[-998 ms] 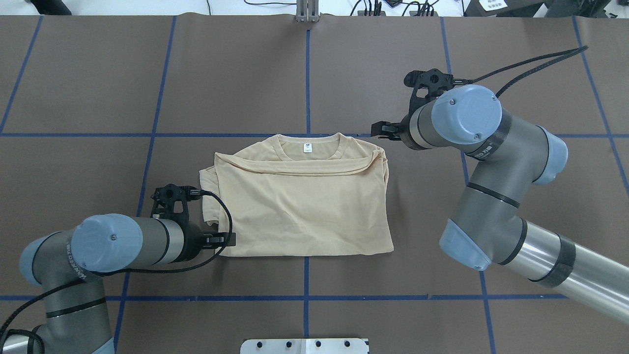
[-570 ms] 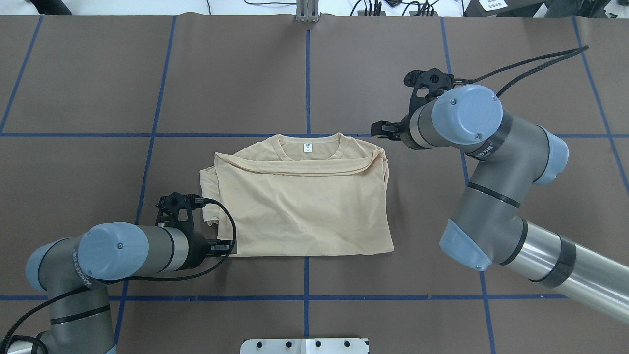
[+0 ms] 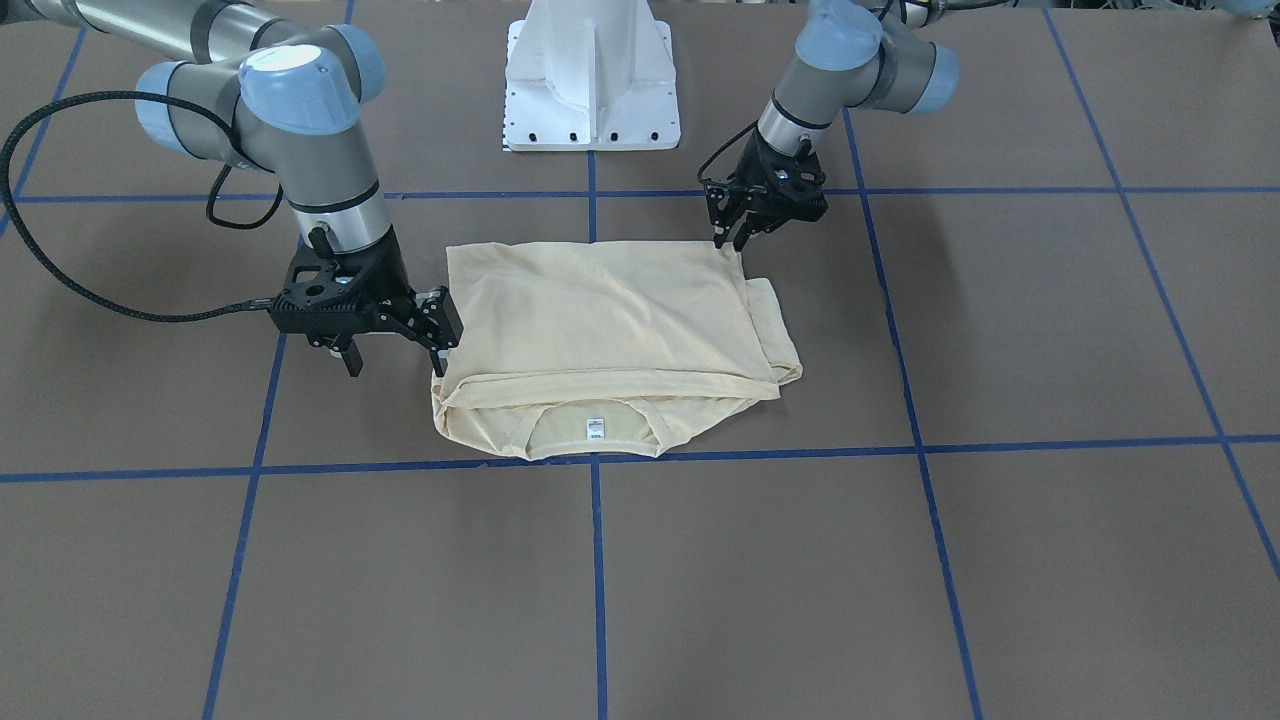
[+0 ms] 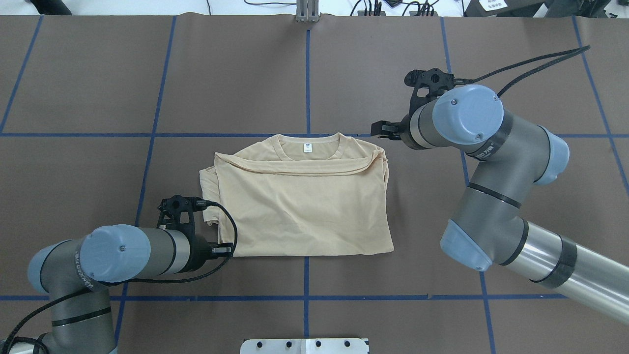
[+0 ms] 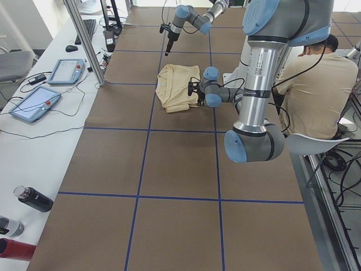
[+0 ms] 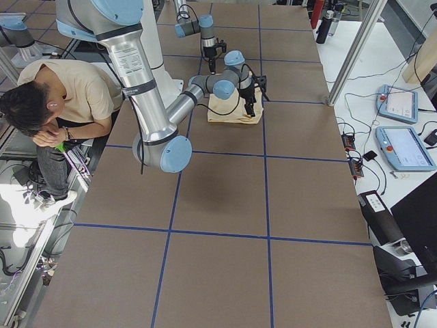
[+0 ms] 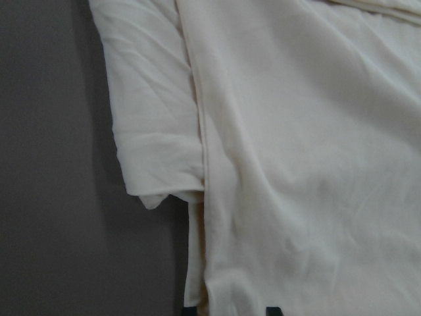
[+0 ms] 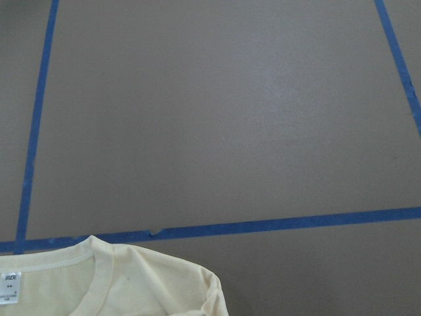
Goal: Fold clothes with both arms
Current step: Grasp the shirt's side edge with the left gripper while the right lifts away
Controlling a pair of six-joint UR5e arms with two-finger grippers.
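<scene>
My cream T-shirt (image 4: 304, 211) lies folded flat mid-desk (image 4: 236, 73), its collar away from me. My left pincer (image 3: 731, 240) is closing on the near hem corner. My right pincer (image 3: 395, 362) is spread wide beside the collar-end corner.

my table (image 3: 1000, 320): brown mat, blue tape grid (image 3: 592, 560) | across from me: white bench (image 5: 22, 152), two tablets (image 5: 32, 103), black bottle (image 5: 34, 199), aluminium post (image 5: 84, 39) | behind me: person (image 5: 313, 84) seated, white chair (image 5: 307, 144) | light: even, bright
</scene>
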